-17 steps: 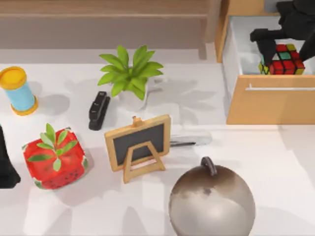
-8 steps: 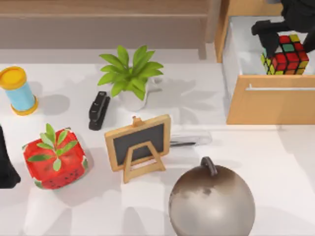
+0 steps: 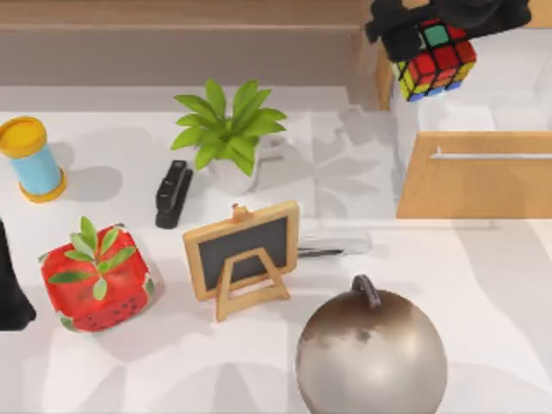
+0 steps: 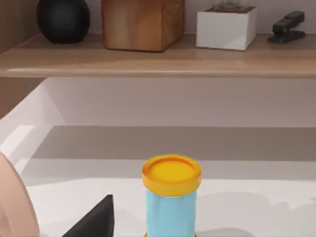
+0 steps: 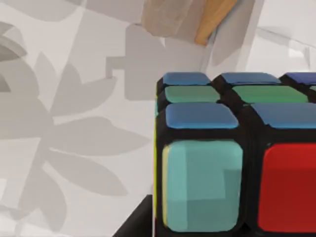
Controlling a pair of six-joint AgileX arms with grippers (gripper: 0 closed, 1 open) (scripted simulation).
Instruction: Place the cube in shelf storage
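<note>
Now right claw [image 3: 435, 34] has lifted cube [image 3: 436, 57] leftward.

Tilted multicoloured cube [image 3: 435, 56] aloft beside light-wood shelf storage [image 3: 181, 39]

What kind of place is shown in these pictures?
Probably a rendered office or study desk: a white table holding a black stapler, a small chalkboard easel and a potted plant, with a long wooden shelf behind.

A potted plant [image 3: 226, 129], stapler [image 3: 172, 193], small chalkboard easel [image 3: 242, 254] and strawberry-patterned cube [image 3: 97, 279] stand on the table [image 3: 500, 319].
</note>
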